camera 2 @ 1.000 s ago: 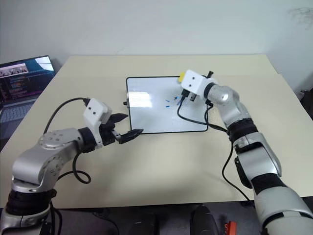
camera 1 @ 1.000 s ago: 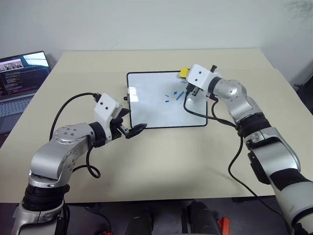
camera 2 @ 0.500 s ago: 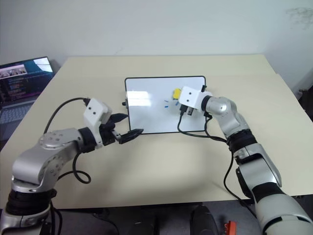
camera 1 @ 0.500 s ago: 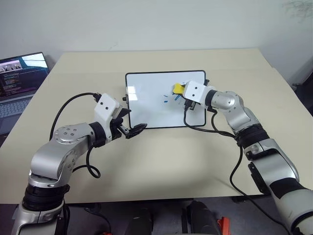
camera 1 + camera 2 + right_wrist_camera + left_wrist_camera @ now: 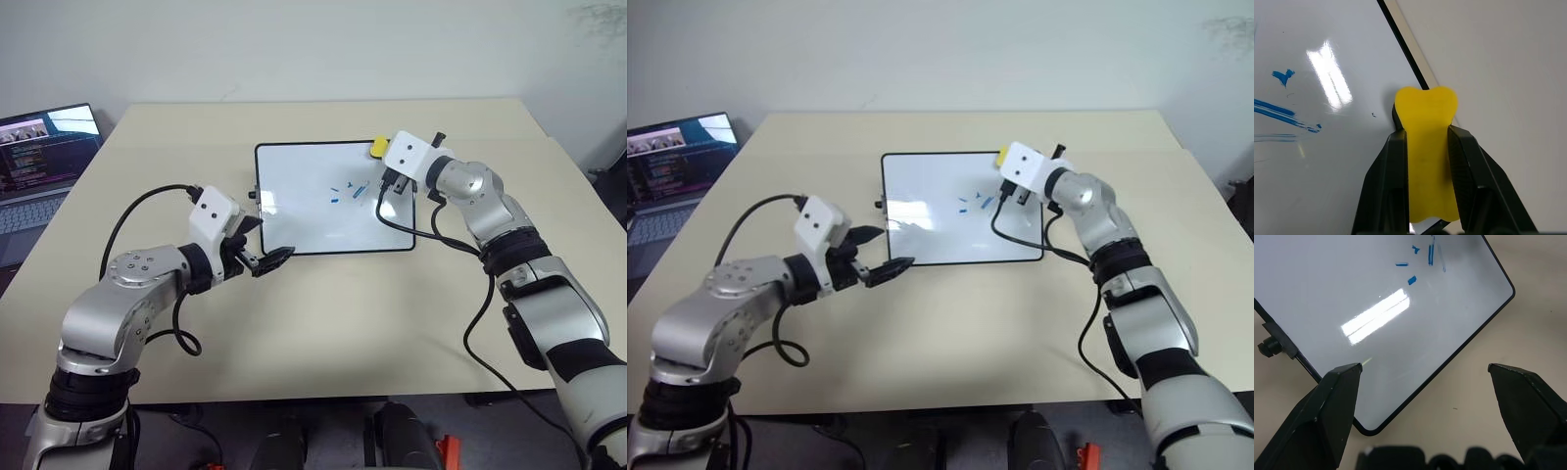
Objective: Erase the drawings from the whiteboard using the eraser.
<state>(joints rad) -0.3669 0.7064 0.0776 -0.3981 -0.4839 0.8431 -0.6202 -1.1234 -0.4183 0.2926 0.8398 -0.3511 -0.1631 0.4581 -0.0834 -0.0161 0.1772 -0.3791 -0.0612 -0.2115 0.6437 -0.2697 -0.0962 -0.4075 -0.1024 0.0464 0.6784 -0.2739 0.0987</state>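
The whiteboard [image 5: 309,220] lies flat on the beige table, with a few short blue drawings [image 5: 345,192] right of its middle. My right gripper [image 5: 1425,133] is shut on the yellow eraser [image 5: 378,146], which it holds at the board's far right corner, its tip at the black frame [image 5: 1405,54]. The strokes [image 5: 1283,115] lie apart from the eraser's tip. My left gripper [image 5: 265,242] hovers open with nothing in it over the board's near left corner [image 5: 1371,428]. The drawings [image 5: 1422,257] lie well beyond its fingers.
An open laptop [image 5: 39,147] stands at the table's left edge. The right arm's black cable [image 5: 397,223] loops over the board's right side. A small black knob [image 5: 252,196] sticks out from the board's left edge. Bare table [image 5: 343,323] spreads in front of the board.
The right gripper swept the eraser in over the board's middle by the strokes, then drew back to the far right corner. The left arm has stayed still.
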